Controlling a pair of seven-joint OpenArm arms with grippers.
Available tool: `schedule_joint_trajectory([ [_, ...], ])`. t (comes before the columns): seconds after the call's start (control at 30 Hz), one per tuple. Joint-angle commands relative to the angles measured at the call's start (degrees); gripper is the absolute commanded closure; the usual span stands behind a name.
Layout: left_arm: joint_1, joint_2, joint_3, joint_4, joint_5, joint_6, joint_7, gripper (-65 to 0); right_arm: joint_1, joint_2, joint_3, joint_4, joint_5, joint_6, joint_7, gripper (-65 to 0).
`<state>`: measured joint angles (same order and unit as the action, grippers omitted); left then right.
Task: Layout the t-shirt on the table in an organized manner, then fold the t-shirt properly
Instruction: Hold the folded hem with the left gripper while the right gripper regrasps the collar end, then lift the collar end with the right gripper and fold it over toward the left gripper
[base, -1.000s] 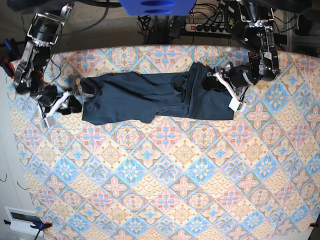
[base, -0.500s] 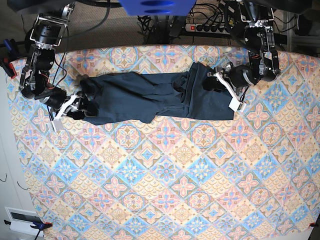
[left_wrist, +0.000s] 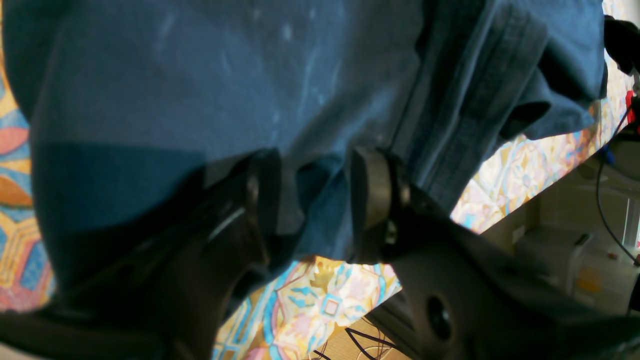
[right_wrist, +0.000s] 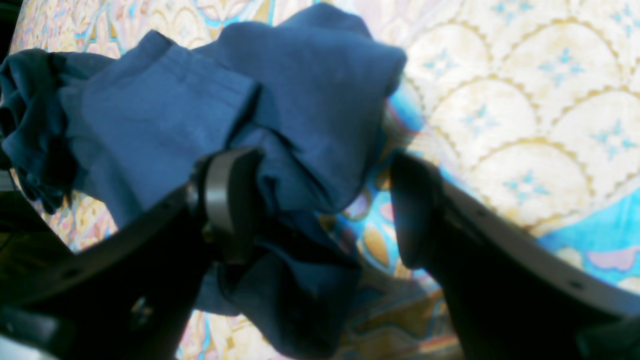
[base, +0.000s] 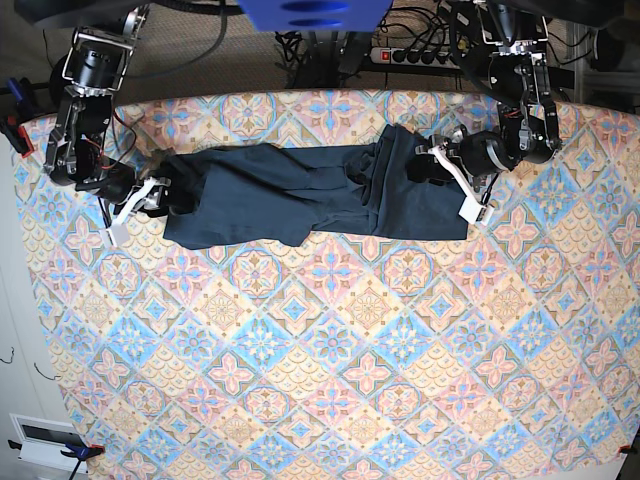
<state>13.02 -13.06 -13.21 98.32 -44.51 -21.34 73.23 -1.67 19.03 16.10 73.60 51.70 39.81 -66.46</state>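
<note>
Your left gripper (left_wrist: 312, 200) is part open over the limp, dark shirt (base: 300, 195); the right gripper (right_wrist: 320, 205) gapes, so grab its bunched hem.

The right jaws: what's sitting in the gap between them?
In the right wrist view, a bunched fold of the t-shirt fills the half by one jaw; beyond it, bare table shows.
</note>
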Motion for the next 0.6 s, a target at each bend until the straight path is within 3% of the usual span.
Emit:
schedule_joint_trajectory([
  [0.0,-0.5,-0.4,-0.2,0.9,-1.0,-0.5,-0.7,-21.4,0.2,0.9,-0.2,1.0,1.1,0.2,0.0,-39.6],
  [0.13,-0.6,-0.4,-0.3,0.9,-1.0,-0.5,-0.7,-21.4,-1.5,0.8,-4.0,1.1,1.2,0.2,0.2,-39.6],
  [0.37,-0.6,-0.4,-0.3,0.9,-1.1,-0.5,-0.7,-21.4,-1.8,-2.8,-5.8,1.1,1.2,0.2,0.6,-38.7],
  [0.43,-0.6,-0.4,-0.3,0.9,-1.1,-0.5,-0.7,-21.4,-1.6,-2.8,-5.8,1.1,1.2,0.2,0.6,-33.0],
  [0.57,-0.7,-0.4,-0.4,1.1,-1.1,-0.5,-2.8,-21.3,-1.3,-2.8,-5.3,0.7,1.2,0.2,0.7,-9.6],
])
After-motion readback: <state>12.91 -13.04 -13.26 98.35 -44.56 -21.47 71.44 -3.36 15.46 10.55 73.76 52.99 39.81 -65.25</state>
